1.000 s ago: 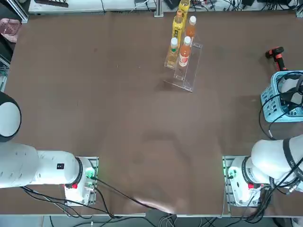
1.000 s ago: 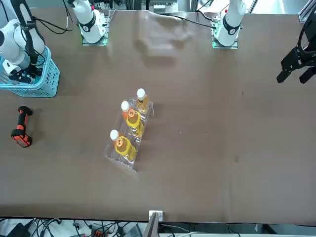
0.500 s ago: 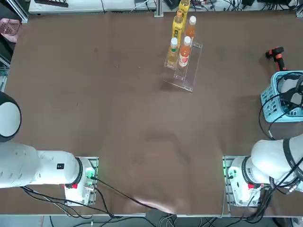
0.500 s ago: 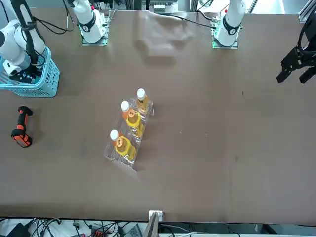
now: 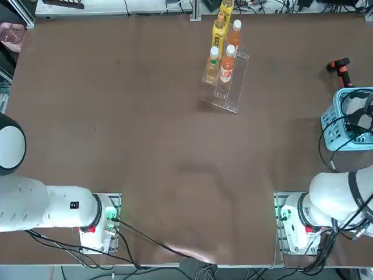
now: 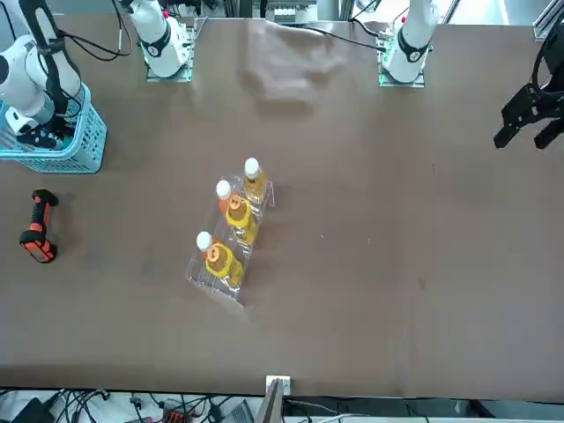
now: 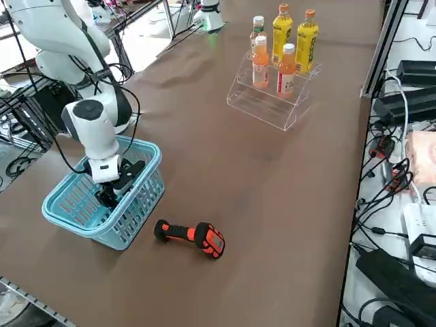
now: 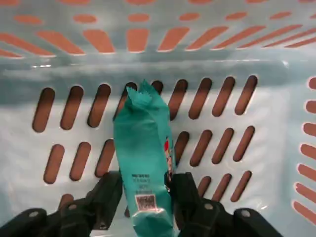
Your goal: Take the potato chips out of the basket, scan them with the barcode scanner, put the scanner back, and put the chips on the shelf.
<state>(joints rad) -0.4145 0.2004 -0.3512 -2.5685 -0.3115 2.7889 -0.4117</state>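
Down inside the light blue basket (image 7: 146,163) at the right edge of the table (image 5: 145,146), my gripper (image 8: 146,193) is pressing its two black fingers (image 8: 109,193) against either side of the teal chip packet (image 8: 144,158), jaws clamped on its lower end. Seen from my wrist, the packet is lying between them on the basket's slotted floor with its barcode label facing the camera.

Beyond the basket, on its far side, the black and orange scanner (image 7: 194,236) is lying on its side on the bare tabletop, near the basket but not touching it.

Farther off toward the middle of the table's far edge, the clear stepped rack (image 5: 228,87) is holding five drink bottles (image 7: 281,41), two yellow and one amber on the upper step and two orange on the step below. From the side, my white arm (image 7: 92,129) is reaching straight down into the basket.
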